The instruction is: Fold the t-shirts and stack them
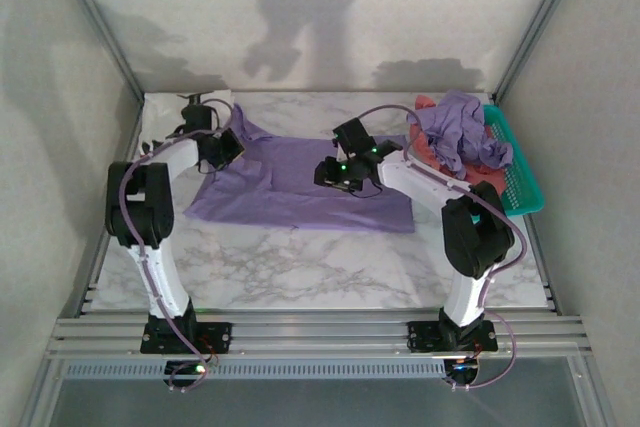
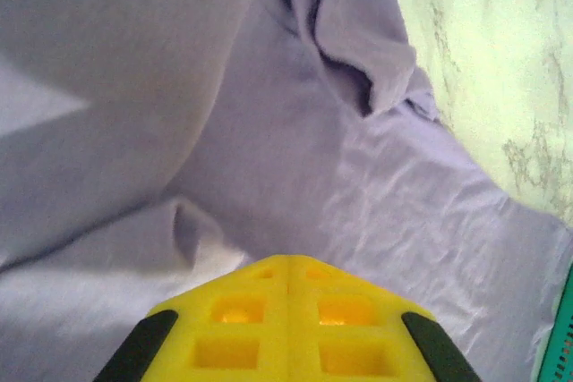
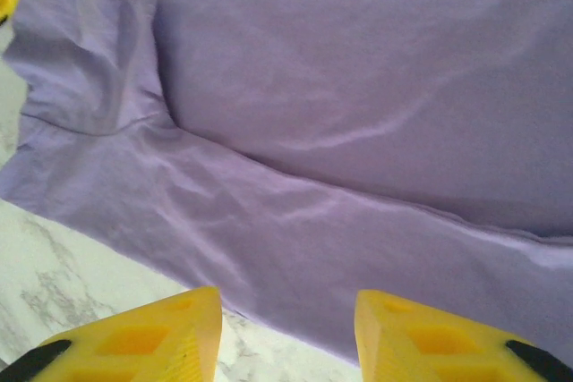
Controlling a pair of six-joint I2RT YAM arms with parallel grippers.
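A lavender t-shirt (image 1: 300, 192) lies spread flat in the middle of the marble table (image 1: 300, 267). My left gripper (image 1: 228, 147) is at its far left part by the sleeve (image 2: 358, 51). Its yellow fingers (image 2: 288, 261) are pressed together, and the cloth (image 2: 376, 203) puckers toward their tips. My right gripper (image 1: 330, 172) hovers open over the shirt's middle. A hem edge (image 3: 295, 248) and a strip of bare marble (image 3: 63, 275) show between its fingertips (image 3: 286, 297). Another lavender t-shirt (image 1: 462, 132) and a coral-red one (image 1: 430, 152) are piled at the right.
A teal mesh basket (image 1: 520, 172) stands at the right edge, under the piled shirts. Grey walls close in the table on three sides. Bare marble runs along the front between the shirt and the arm bases.
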